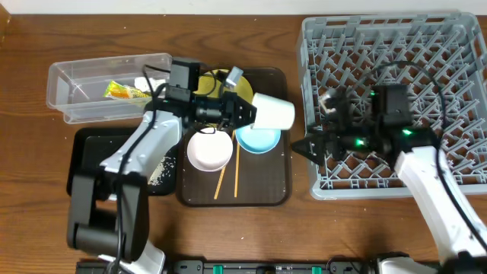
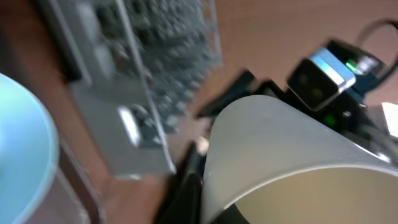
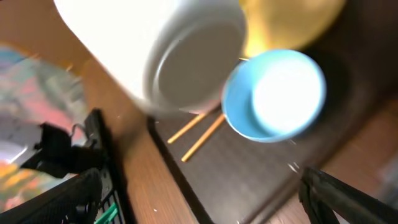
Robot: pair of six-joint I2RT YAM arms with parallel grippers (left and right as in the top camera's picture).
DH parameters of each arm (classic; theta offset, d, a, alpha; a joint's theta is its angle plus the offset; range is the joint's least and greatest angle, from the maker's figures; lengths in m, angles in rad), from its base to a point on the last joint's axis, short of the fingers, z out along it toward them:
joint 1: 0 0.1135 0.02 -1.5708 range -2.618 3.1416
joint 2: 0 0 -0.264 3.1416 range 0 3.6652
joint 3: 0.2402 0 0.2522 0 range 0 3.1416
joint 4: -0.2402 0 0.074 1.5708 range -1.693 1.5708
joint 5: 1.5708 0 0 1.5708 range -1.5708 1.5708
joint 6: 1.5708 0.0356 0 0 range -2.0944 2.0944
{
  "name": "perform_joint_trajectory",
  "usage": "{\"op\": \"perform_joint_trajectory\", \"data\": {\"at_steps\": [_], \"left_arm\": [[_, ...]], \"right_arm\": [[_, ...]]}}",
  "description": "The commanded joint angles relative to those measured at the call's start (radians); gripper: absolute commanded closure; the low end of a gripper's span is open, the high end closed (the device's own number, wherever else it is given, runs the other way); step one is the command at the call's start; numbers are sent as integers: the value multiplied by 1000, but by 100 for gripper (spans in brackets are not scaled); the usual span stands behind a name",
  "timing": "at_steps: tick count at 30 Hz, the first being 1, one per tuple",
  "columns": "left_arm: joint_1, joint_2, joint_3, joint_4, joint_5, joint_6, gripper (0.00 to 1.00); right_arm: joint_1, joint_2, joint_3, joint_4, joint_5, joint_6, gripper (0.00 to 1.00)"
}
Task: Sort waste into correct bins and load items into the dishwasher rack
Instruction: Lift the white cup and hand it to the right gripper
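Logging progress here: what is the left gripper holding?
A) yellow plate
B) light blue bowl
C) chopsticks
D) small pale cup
D: the left gripper is closed on the small pale cup, held on its side over the dark brown tray.

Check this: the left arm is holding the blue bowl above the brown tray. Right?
No. What it holds above the brown tray is the pale cup; the blue bowl sits on that tray. The overhead view shows this.

Two bowls, two chopsticks, one plate, one cup.
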Motion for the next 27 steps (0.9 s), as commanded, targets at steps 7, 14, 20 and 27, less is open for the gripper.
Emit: {"op": "perform_joint_trajectory", "data": {"at_steps": [7, 14, 20, 27], "left_arm": [[-5, 7, 13, 8, 161, -11, 94], [-27, 7, 13, 9, 153, -11, 94], [-27, 7, 13, 9, 149, -11, 94], [-27, 7, 13, 9, 149, -11, 94]], "right_arm": [[29, 92, 16, 321, -206, -30, 4], [56, 92, 16, 466, -239, 71, 1], [84, 92, 16, 462, -245, 71, 7], [87, 92, 16, 461, -245, 72, 23]]}}
